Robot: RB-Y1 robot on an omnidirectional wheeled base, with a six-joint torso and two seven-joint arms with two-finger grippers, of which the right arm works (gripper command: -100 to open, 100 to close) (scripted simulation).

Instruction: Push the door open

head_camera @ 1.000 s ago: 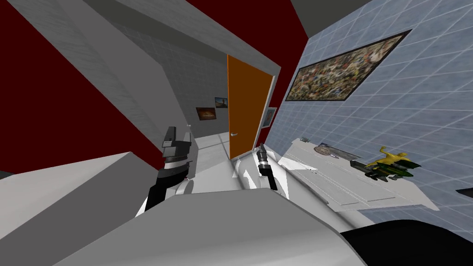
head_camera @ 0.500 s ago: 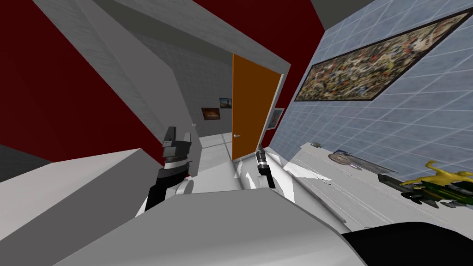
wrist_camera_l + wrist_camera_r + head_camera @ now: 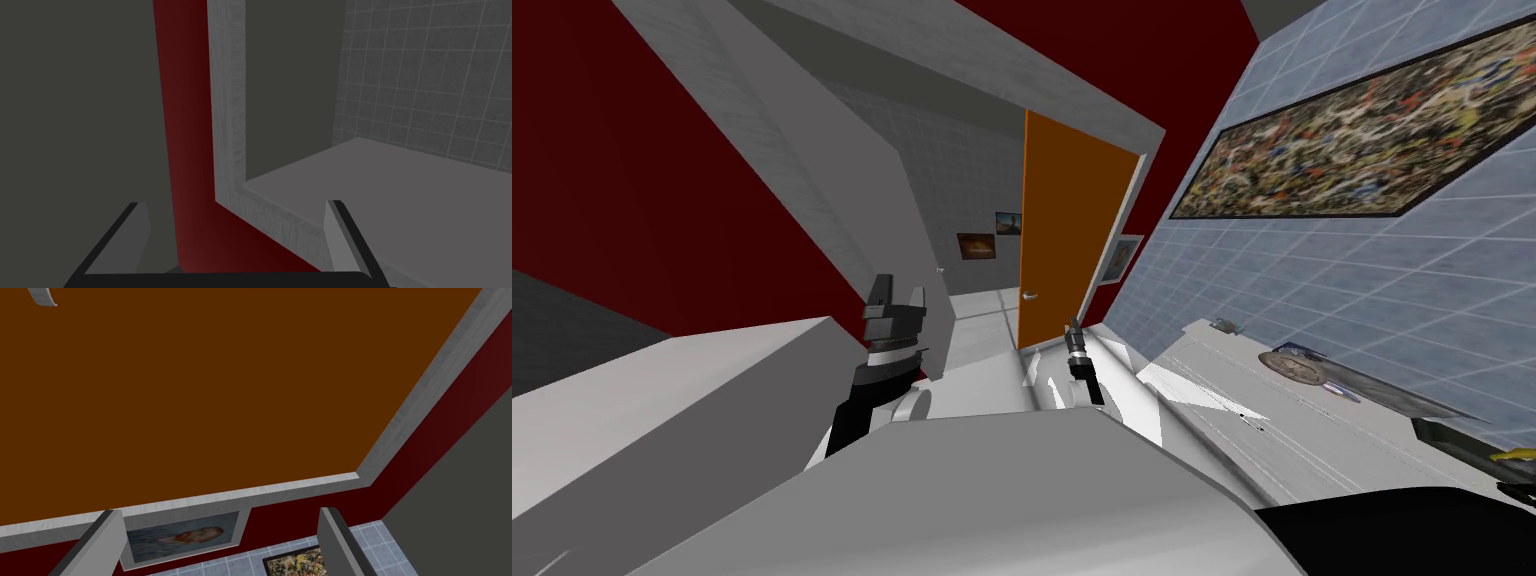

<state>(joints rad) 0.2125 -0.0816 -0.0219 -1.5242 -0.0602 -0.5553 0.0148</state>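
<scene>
**Head view: approach still under way, push not yet begun**

Head view puts the orange-brown door (image 3: 1070,240) straight ahead, past the end of the blue tiled wall (image 3: 1362,290) and beyond the white worktop (image 3: 1232,400) on my right. Its small handle (image 3: 1029,296) sits on the edge next to the open passage, and the opposite edge meets the pale frame (image 3: 1140,200). I cannot tell from here whether the door is fully shut or slightly ajar.

The right pincer (image 3: 1073,327) is held out low in front of the door. In the right wrist view the door (image 3: 225,388) takes up most of what lies ahead, with the handle (image 3: 42,295) far off to one side and the frame (image 3: 415,403) running along the door's edges. The right pincer (image 3: 218,510) has its fingers spread wide and holds nothing. A gap appears to remain between the fingertips and the door, so I judge that contact has not been made.

The left pincer (image 3: 898,292) is raised on my left, beside the grey wall. It is also spread wide and empty (image 3: 236,202), and it plays no part here.

Closing the wide gap still left, pressing on the door and swinging it open all remain to be done.
</scene>
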